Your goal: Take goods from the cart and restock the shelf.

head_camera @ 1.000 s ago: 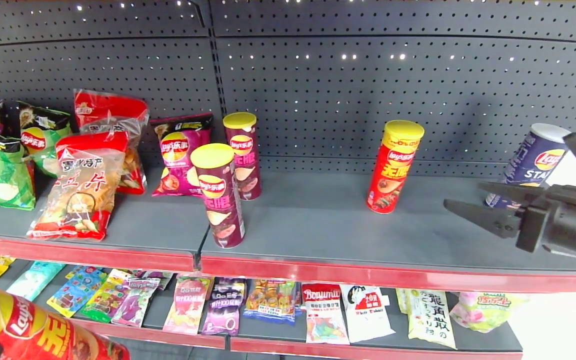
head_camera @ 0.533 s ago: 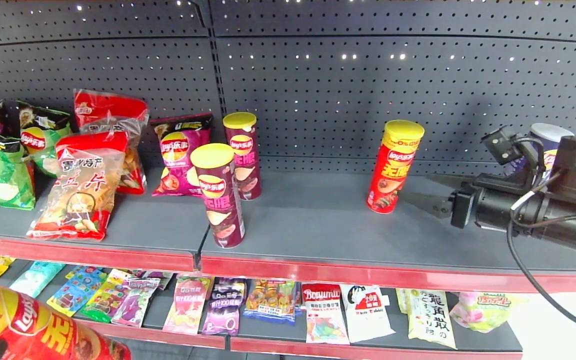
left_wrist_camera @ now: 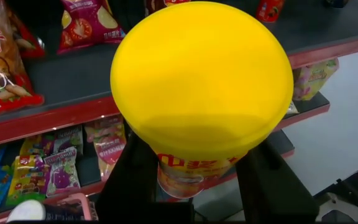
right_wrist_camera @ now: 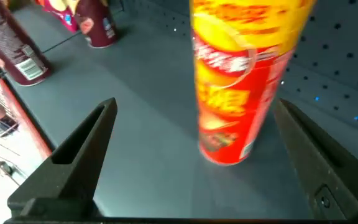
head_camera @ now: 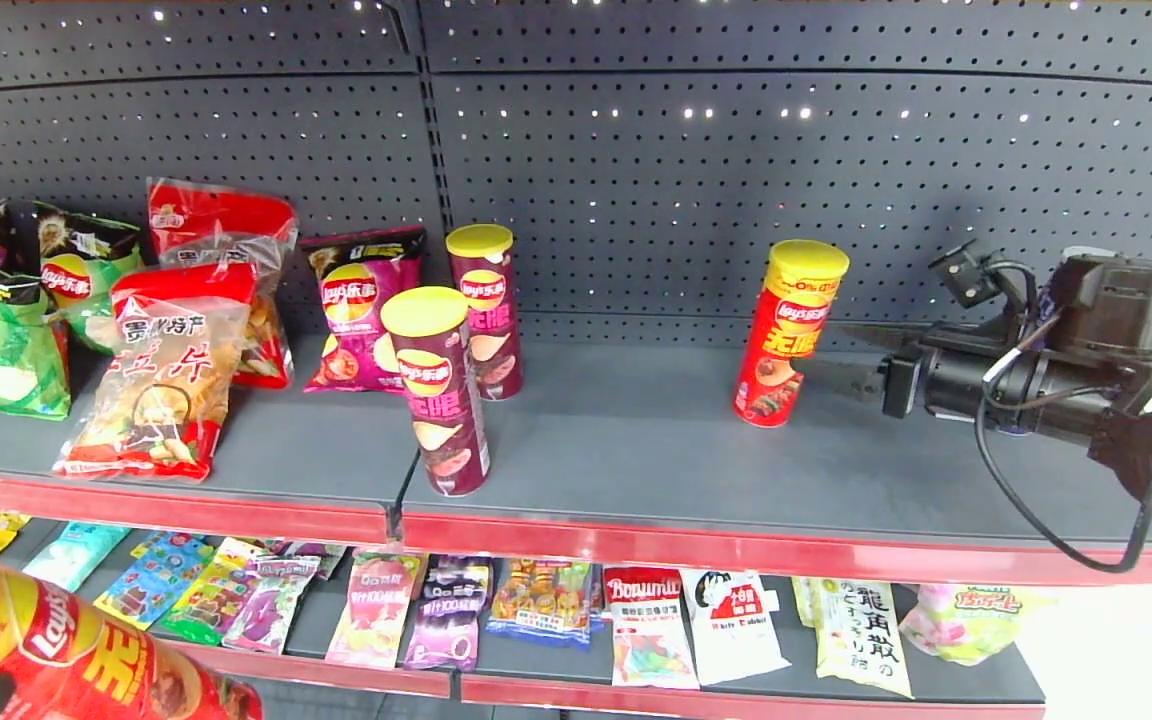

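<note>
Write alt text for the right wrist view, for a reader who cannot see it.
The right claw, open, points at a red chip can that stands upright on the grey shelf, in line with the gap between the claw's two black fingers. Two purple cans stand farther along the shelf; a dark pegboard wall runs behind it.

on the upper shelf (head_camera: pixel 636 450) a red can (head_camera: pixel 789 335) stands upright, well apart from two maroon cans (head_camera: pixel 441 390) to its left. the right gripper (head_camera: pixel 824 347) hangs just beside it, fingers spread. snack bags (head_camera: pixel 166 370) lean at the left end. a tilted red can (head_camera: pixel 56 650) shows at the lower left corner.
</note>
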### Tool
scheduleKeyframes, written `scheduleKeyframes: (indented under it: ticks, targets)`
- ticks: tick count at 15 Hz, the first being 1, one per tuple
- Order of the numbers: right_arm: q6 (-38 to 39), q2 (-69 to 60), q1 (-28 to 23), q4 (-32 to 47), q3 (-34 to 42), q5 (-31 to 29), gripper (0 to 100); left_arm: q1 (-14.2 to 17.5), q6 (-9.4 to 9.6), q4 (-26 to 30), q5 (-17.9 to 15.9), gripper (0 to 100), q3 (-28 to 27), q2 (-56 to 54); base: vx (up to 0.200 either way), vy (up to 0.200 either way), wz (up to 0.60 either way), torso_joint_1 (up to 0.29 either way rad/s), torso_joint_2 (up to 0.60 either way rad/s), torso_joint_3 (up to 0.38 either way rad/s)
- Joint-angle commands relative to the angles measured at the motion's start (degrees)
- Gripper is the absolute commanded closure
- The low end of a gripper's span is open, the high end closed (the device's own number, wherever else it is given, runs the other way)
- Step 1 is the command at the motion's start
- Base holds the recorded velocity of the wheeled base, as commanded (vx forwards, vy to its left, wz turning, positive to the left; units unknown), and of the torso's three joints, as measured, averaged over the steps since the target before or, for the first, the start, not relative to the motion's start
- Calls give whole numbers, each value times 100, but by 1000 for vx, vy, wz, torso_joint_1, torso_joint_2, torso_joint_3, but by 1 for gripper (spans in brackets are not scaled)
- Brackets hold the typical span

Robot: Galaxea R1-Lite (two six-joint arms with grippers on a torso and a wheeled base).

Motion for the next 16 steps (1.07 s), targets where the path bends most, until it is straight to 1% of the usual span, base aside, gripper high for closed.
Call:
scheduleKeyframes:
  ticks: [1, 5, 6, 8, 11, 16]
  targets:
    - [-30, 333, -148, -1, -242, 150, 0, 0, -4, -10, -6, 100, -5, 37, 0, 0, 0, 0, 0, 0]
    - [-30, 544, -236, 8, -541, 660, 0, 0, 5, -10, -6, 100, -5, 72, 0, 0, 0, 0, 0, 0]
    - [-30, 641, -236, -1, -664, 677, 0, 0, 13, -10, -6, 100, -14, 98, 0, 0, 0, 0, 0, 0]
    - [-109, 904, -280, -1, -936, 686, 0, 0, 101, -19, -14, 100, -14, 151, 0, 0, 0, 0, 0, 0]
    - [-162, 1098, -324, -1, -1156, 818, 0, 0, 110, -19, -6, 100, -14, 186, 0, 0, 0, 0, 0, 0]
    - [-179, 1335, -262, -1, -1534, 827, 0, 0, 136, -19, -14, 100, -14, 265, 0, 0, 0, 0, 0, 0]
